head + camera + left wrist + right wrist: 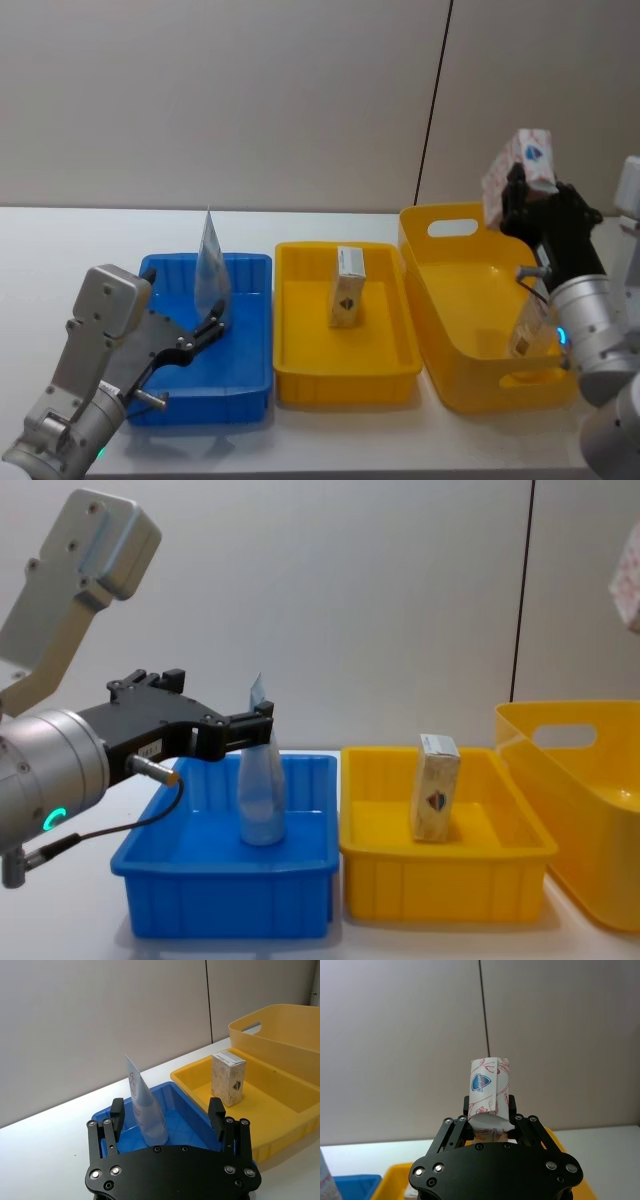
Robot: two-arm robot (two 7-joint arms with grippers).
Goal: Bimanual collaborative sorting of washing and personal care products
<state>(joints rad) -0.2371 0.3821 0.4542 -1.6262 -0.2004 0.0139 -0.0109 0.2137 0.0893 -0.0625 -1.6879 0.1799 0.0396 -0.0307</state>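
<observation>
A pale-blue squeeze tube (211, 268) stands upright on its cap in the blue bin (240, 385), crimped end up. My left gripper (208, 330) is open short of the tube's upper part, its fingers (117, 1112) well apart and not touching it. A small cream carton (347, 288) stands upright in the shallow yellow tray (300, 385). High above the deep yellow bin (450, 350), my right gripper (525, 205) is shut on a white carton (489, 1090) with a blue-red emblem and red floral print.
The three containers sit side by side on a white table (60, 240) before a plain wall. Another pale product (530, 335) lies inside the deep yellow bin, partly behind my right arm.
</observation>
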